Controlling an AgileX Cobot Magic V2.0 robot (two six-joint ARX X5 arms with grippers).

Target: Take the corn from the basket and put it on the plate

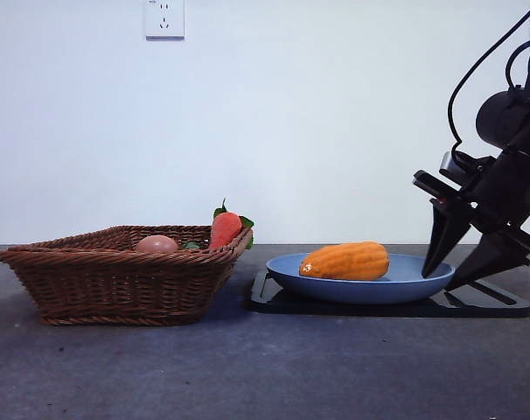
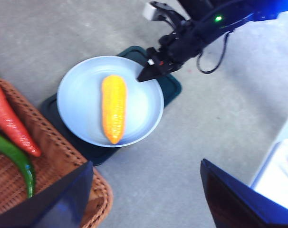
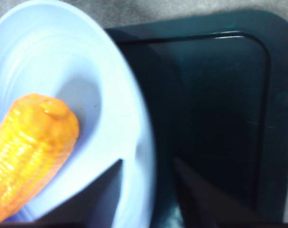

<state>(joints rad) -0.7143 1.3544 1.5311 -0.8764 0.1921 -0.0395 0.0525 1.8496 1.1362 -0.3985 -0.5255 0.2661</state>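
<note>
The yellow-orange corn lies lengthwise in the light-blue plate, with nothing gripping it. My right gripper is open at the plate's right rim, one jaw over the plate and one over the tray, a short way off the cob's blunt end. The wicker basket stands left of the plate. My left gripper hangs open high above the table between basket and plate, holding nothing; the front view does not show it.
A black tray lies under the plate and sticks out to the right. In the basket are a carrot, an egg and a green pepper. A white object sits at the table's side.
</note>
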